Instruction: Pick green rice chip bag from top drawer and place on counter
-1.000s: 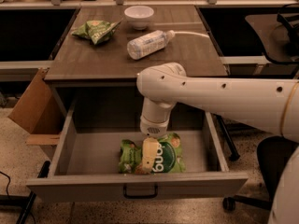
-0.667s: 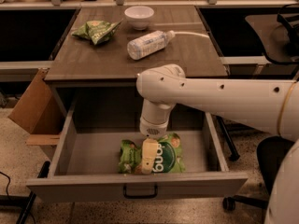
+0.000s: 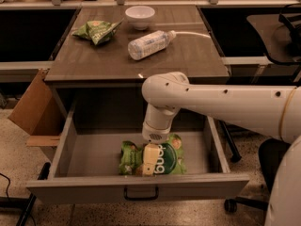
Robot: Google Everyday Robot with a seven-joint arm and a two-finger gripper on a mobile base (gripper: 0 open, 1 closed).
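Note:
The green rice chip bag (image 3: 171, 158) lies flat on the floor of the open top drawer (image 3: 89, 152), near its front wall, white lettering facing up. My gripper (image 3: 148, 162) reaches straight down into the drawer from the white arm (image 3: 211, 105) and sits right on the middle-left of the bag, covering part of it. The counter (image 3: 94, 62) is the dark wood-grain top above the drawer.
On the counter are a smaller wrinkly light-green bag (image 3: 96, 30), a white bowl (image 3: 140, 16) and a plastic bottle (image 3: 148, 44) lying on its side. A cardboard box (image 3: 30, 105) stands left of the drawer. A chair base (image 3: 235, 201) stands at the right.

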